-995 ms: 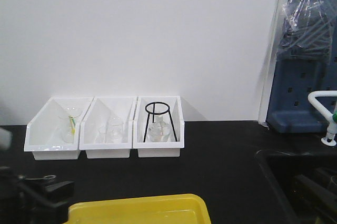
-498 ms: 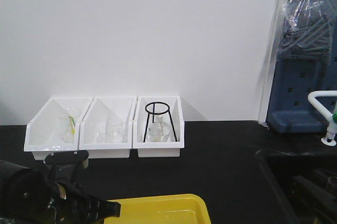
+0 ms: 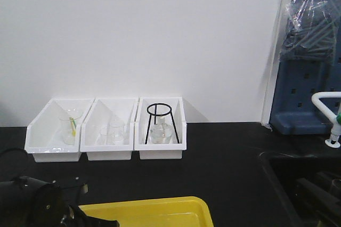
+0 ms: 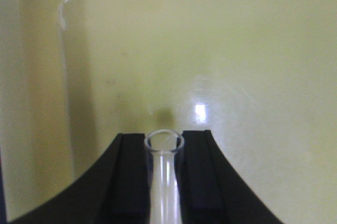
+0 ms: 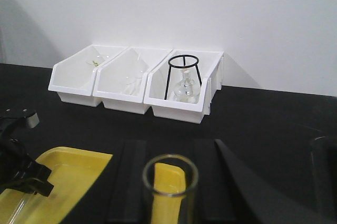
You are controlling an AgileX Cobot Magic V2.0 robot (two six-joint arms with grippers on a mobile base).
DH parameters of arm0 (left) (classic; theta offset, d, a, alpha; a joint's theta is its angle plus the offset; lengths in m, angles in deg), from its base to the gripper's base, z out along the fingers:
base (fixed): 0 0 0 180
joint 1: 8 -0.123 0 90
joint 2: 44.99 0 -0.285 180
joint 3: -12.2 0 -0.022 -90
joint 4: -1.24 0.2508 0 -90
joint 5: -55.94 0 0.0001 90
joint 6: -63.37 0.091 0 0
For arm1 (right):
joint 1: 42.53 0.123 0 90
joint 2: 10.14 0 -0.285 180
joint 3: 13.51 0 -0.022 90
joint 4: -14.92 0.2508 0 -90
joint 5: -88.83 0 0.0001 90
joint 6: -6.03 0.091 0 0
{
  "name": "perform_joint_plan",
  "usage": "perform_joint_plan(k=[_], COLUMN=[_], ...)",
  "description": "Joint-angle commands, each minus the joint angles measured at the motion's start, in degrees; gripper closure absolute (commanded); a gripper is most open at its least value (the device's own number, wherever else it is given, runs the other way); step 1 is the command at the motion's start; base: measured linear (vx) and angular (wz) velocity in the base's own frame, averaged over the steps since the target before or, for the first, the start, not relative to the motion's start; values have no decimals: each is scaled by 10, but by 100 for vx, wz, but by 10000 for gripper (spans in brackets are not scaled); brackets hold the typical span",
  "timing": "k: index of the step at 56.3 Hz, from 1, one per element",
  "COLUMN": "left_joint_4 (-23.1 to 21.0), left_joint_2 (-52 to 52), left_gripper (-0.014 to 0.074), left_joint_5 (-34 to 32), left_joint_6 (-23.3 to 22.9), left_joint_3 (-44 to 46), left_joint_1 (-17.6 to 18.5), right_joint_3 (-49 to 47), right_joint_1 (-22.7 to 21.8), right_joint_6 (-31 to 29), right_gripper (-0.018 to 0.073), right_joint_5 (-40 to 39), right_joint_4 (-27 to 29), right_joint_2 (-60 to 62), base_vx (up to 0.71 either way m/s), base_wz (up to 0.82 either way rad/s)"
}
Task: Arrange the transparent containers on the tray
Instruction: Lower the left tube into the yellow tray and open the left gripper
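The left claw [image 4: 164, 140] is clamped on a tube [image 4: 164, 192], open rim leading. It is aimed at the bare floor of the tray [image 4: 63, 19], whose corner sits at 11 o'clock in the wrist view. I judge that patch was chosen so the glass can lie down without knocking anything. In the front view the left arm [image 3: 37, 205] covers the tray's edge at 7 o'clock. The right claw [image 5: 169, 148] grips a second tube [image 5: 169, 200] above the dark tabletop [image 5: 274, 124], with the tray at its 9 o'clock. It is probably held clear there so the arms don't cross. The bins [image 5: 137, 77] at 12 o'clock hold other glassware.
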Motion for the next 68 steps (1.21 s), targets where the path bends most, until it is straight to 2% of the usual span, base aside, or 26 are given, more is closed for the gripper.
perform_joint_plan(k=[1, 15, 32, 40, 56, 61, 68], left_joint_4=[21, 22, 63, 91, 93, 93, 96], left_joint_2=[-16, -6, -60, -135, -287, -322, -351], left_gripper=[404, 219, 195, 195, 195, 195, 195], left_joint_5=[-15, -11, -13, -18, -31, -33, -33], left_joint_6=[-5, -5, -5, -5, 1, 11, 11], left_joint_3=[17, 17, 18, 18, 18, 18, 18], left_joint_1=[-1, -1, -1, -1, -1, -1, -1], right_joint_3=[-17, -17, -21, -41, -148, -201, -277], right_joint_1=[0, 0, 0, 0, 0, 0, 0], right_joint_6=[-3, -3, -3, -3, -26, -63, -152], right_gripper=[571, 571, 571, 571, 571, 571, 571], right_joint_5=[-41, -35, -22, -24, -5, 24, 77], right_joint_4=[-4, 7, 39, 105, 224, 264, 344], right_joint_2=[-2, -2, -58, -145, -336, -390, -457], base_vx=[0, 0, 0, 0, 0, 0, 0], base_wz=[0, 0, 0, 0, 0, 0, 0])
